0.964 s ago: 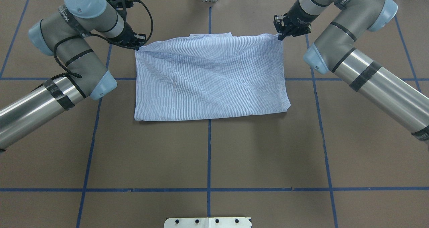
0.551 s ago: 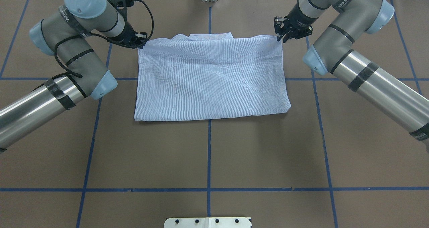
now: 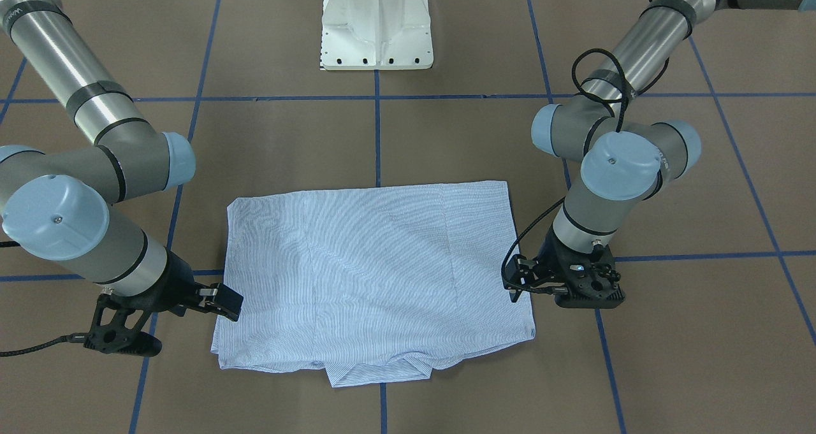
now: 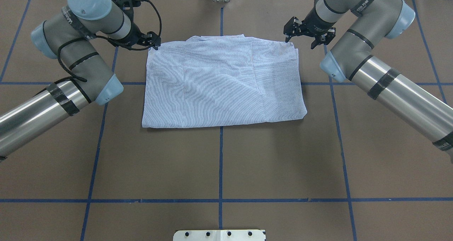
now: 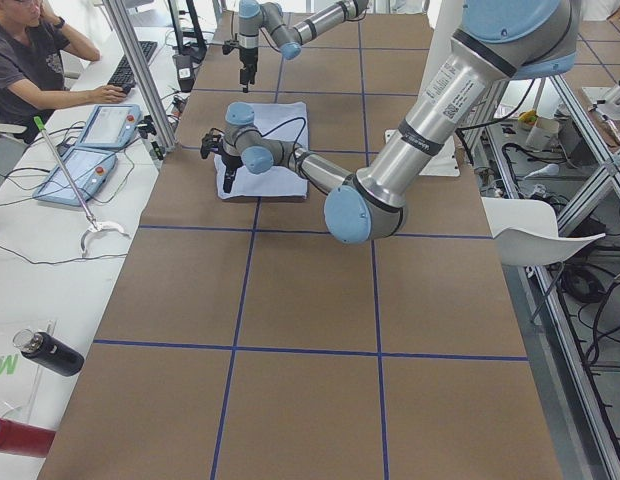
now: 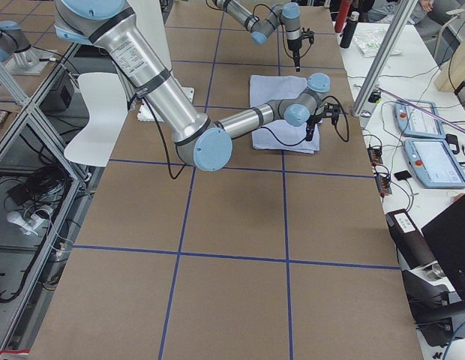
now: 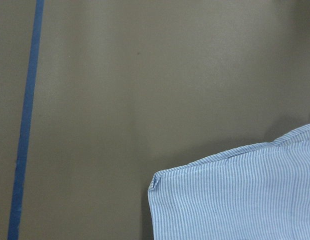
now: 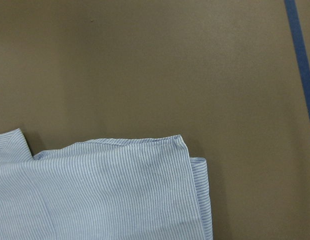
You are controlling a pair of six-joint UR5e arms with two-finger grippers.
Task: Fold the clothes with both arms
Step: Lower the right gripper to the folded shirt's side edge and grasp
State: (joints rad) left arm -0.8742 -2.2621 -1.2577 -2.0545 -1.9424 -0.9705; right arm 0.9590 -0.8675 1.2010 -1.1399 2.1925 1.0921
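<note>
Two or more layers of thin striped cloth make up the shirt [image 4: 223, 81]. It lies folded into a broad rectangle, flat on the counter [image 4: 226, 163], straight out in front of the pedestal base [image 3: 377, 23]. It should handle as light and limp: lifted at one point it would likely sag, and the layers could slide apart. The safest hold is probably at the corners, pinching every layer together, one arm to each end.

Its long axis runs parallel to the base's front edge. The collar [image 3: 379, 373] peeks out at the middle of the edge farthest from the base, and a plain straight edge faces the base.

The left gripper [image 4: 153, 42] and right gripper [image 4: 300, 42] sit at the two corners farthest from the base. Both have their fingers spread and grasp nothing. Each wrist view shows its corner lying free on the counter.
</note>
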